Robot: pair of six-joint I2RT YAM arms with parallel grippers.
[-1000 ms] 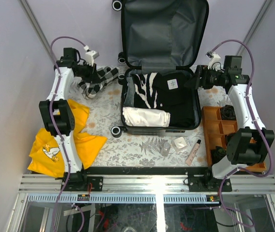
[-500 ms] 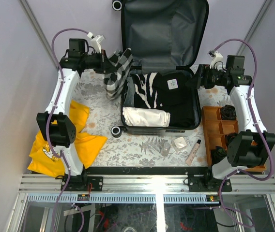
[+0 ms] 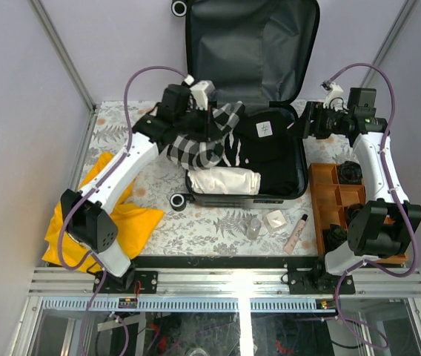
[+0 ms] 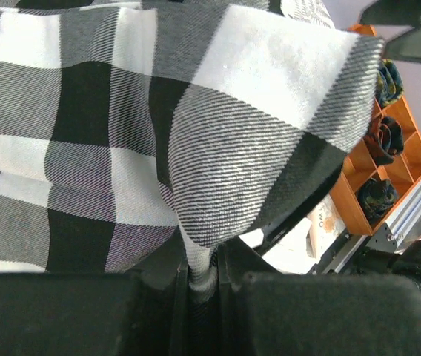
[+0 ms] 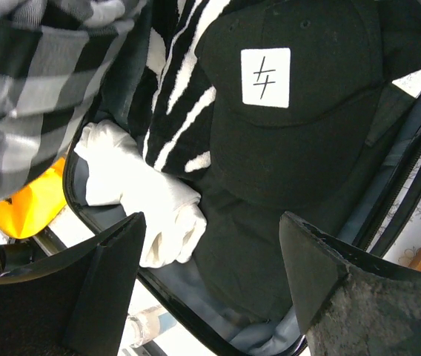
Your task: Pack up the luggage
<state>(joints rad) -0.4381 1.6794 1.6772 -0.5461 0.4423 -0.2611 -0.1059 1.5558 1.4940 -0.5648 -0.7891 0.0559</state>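
A crumpled yellow garment [image 3: 114, 215] lies on the far-left side of the desk [image 3: 196, 222], whose surface carries a pale leaf pattern. The left gripper [image 4: 201, 276] has its jaws pinched together on a fold of checked cloth [image 3: 199, 144]. This is a soft woven twill in black, grey and white squares, and it hangs bunched over the left rim of the luggage [image 3: 251, 44]. The luggage lies open at the middle back of the desk, its grey-lined lid raised behind it. Inside sit a black-and-white striped garment [image 5: 173, 93], a white roll of fabric [image 5: 144, 200] and a black cap [image 5: 284, 148] with a square white patch. The right gripper [image 3: 304, 122] hovers at the luggage's right rim, its jaws spread apart and holding nothing. An orange plastic tray [image 3: 327, 194] with square compartments stands at the right.
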